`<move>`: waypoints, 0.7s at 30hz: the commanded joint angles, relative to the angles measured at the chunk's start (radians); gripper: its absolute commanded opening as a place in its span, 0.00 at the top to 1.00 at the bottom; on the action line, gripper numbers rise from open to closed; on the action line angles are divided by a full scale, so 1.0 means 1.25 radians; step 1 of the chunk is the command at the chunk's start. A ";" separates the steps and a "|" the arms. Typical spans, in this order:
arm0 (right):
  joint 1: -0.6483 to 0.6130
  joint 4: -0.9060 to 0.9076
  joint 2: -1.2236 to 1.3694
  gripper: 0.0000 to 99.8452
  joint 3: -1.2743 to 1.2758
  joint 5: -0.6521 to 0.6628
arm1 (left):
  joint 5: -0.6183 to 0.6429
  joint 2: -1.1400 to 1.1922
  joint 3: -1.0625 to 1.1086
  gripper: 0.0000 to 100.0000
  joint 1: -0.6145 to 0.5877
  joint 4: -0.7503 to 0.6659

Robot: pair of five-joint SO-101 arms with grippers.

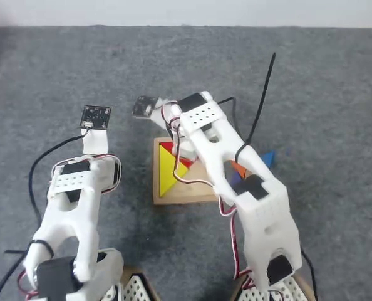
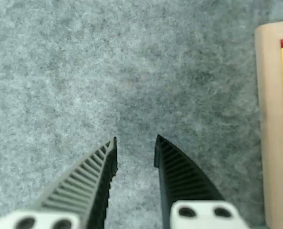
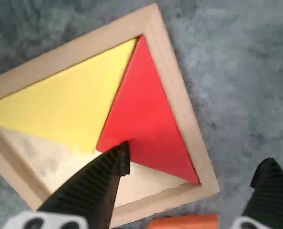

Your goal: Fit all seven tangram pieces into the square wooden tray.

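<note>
Tray: the wooden tray point(image 1: 180, 195) lies mid-worktop point(image 1: 61, 63), within reach of both arms.
Fitted: the yellow triangle point(image 3: 60, 105) and red triangle point(image 3: 146, 129) meet edge to edge against the rim, likely to keep the remaining floor in one patch.
Right claw point(image 3: 197, 155): spread wide, empty, above the tray's corner.
Left claw point(image 2: 136, 142): narrow gap, empty, over bare worktop beside the tray.
Hidden: the orange piece point(image 3: 182, 221) is cut off and the blue piece point(image 1: 268, 158) is partly behind the right arm; the count of loose pieces is unclear.

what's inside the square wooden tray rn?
Inside the square wooden tray: a yellow triangle and a red triangle, flat, edges touching; the rest seen is bare wood. A black finger of the right end effector covers part of that floor.
</note>
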 commanded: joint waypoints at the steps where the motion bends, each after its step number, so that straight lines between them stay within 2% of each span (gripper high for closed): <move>1: 0.064 0.067 -0.247 0.60 -0.038 -0.045 | -0.004 -0.005 -0.003 0.88 0.005 -0.015; 5: 0.157 0.196 -0.392 0.60 -0.028 -0.045 | -0.004 -0.005 -0.003 0.88 0.005 -0.015; 8: 0.244 0.239 -0.386 0.60 0.018 -0.053 | -0.004 -0.005 -0.003 0.88 0.016 -0.015; 12: 0.353 0.170 -0.312 0.60 0.136 -0.061 | -0.004 -0.005 -0.003 0.88 0.016 -0.015; 15: 0.409 0.091 -0.273 0.59 0.230 -0.130 | -0.004 -0.005 -0.003 0.88 0.016 -0.015; 21: 0.408 -0.100 -0.278 0.59 0.422 -0.250 | -0.004 -0.005 -0.003 0.88 0.016 -0.015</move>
